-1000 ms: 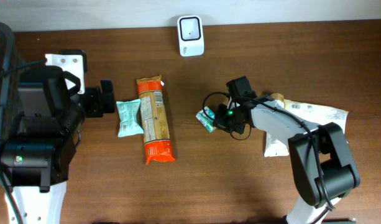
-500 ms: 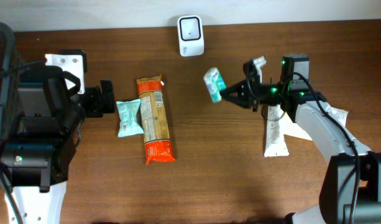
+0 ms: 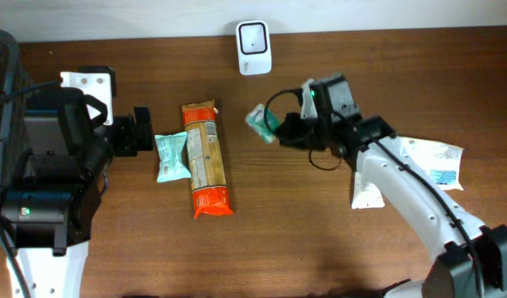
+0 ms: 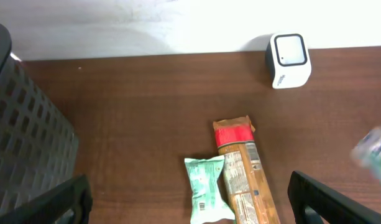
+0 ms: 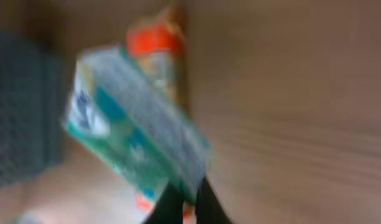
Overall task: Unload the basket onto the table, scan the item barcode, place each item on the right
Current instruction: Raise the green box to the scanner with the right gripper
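My right gripper point(image 3: 279, 130) is shut on a small green packet point(image 3: 260, 122) and holds it above the table, below and slightly right of the white scanner point(image 3: 254, 47) at the back edge. In the blurred right wrist view the green packet point(image 5: 131, 118) fills the left half, pinched at its lower edge between the dark fingertips of my right gripper point(image 5: 184, 194). My left gripper point(image 3: 144, 130) stands open and holds nothing, just left of another green packet point(image 3: 170, 156) that lies on the table. The scanner point(image 4: 289, 58) also shows in the left wrist view.
A long orange packet point(image 3: 205, 161) lies next to the green packet on the table. Two white pouches point(image 3: 427, 157) lie at the right, under the right arm. A black mesh basket point(image 4: 22, 137) stands at the far left.
The right arm lifted the green packet off the table, swung it up to the right of the scanner, then moved it left to a spot below the scanner. The left arm has not moved.
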Controlling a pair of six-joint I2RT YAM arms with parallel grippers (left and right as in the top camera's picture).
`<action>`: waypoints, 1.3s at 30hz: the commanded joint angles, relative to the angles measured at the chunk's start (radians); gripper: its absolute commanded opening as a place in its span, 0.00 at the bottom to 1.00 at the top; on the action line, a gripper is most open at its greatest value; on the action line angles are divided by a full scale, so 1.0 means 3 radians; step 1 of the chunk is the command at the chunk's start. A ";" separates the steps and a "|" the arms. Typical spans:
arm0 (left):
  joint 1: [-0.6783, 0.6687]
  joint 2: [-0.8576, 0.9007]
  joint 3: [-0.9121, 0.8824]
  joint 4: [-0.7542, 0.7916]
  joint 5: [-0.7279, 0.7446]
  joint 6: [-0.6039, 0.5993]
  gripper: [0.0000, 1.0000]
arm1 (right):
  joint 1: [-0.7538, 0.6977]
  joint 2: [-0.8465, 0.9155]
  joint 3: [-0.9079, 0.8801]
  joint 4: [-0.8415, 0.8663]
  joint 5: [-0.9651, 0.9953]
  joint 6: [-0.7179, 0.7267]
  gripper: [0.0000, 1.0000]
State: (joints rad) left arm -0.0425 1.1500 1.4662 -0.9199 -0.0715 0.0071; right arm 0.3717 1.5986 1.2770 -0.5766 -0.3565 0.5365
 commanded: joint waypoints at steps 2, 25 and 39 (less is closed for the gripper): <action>0.0006 -0.0020 0.0018 0.0014 -0.0024 0.0041 0.99 | 0.0140 0.0317 0.1328 -0.0389 0.1382 -0.0903 0.04; 0.0006 -0.0020 0.0018 0.0014 -0.0024 0.0041 0.99 | 0.0270 0.3150 0.2631 0.2425 0.3019 -0.2647 0.04; 0.0006 -0.0020 0.0018 0.0014 -0.0024 0.0041 0.99 | 0.0374 0.2335 0.2632 0.1328 0.2393 -0.1966 0.04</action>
State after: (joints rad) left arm -0.0425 1.1500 1.4662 -0.9184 -0.0715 0.0071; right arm 0.4767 2.4668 2.0495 -0.1196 0.4629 -0.1974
